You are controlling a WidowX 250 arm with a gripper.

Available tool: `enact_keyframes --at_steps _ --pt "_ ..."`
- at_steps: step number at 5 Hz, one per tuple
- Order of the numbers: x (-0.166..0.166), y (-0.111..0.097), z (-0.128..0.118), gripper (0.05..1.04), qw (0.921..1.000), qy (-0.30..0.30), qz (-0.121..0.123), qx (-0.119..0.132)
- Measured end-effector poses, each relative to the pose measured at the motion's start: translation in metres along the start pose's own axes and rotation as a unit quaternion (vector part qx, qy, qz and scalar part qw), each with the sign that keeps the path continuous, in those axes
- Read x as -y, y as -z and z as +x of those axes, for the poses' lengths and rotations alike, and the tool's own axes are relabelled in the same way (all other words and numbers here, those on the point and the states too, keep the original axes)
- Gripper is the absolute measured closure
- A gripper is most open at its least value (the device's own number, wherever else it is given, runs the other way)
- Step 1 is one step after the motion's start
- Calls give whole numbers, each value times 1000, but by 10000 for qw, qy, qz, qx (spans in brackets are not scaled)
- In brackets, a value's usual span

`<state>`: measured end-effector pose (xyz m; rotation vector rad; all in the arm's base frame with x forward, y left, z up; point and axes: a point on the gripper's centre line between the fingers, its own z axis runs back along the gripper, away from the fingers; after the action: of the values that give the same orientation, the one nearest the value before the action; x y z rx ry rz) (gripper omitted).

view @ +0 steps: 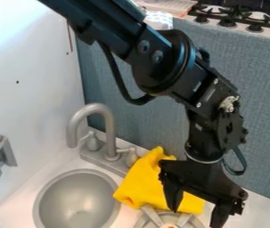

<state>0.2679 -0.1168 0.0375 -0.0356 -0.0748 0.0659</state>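
- In the camera view, the black arm (166,62) comes in from the far left and slants down to the right across the scene
- Its gripper (195,217) hangs at the near right, fingertips pointing down, with the claw spread wide and nothing between its fingers
- The yellow cloth (141,181) lies crumpled on the white counter, right of the sink basin and left of the gripper, one part running to the right behind the left-hand finger; whether that finger touches it, I cannot tell
- The cloth's near edge meets the grey burner (153,215), which sits at the near edge of the view and has something small and orange at its middle
- The round grey sink basin (77,198) is at the near left
- Just beyond it stands the grey faucet (109,129), with a knob on either side; the right knob (131,158) is just beside the cloth
- A grey bracket (5,156) is on the white wall (33,58) at the left
- A blue-grey panel (259,84) stands behind the counter, and a black-grated stove (238,13) is at the far right
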Motion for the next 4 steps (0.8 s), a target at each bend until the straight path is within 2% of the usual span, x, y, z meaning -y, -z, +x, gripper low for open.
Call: enact_keyframes --at_steps 1,2,3,4 --pt "-3 9 -4 83 9999 -2 76 -134" --pt "-8 24 -1 83 9999 0 95 -38" --pt "-25 48 4 83 9994 -126 282 -136" --pt "-38 63 2 83 9982 -225 304 -469"
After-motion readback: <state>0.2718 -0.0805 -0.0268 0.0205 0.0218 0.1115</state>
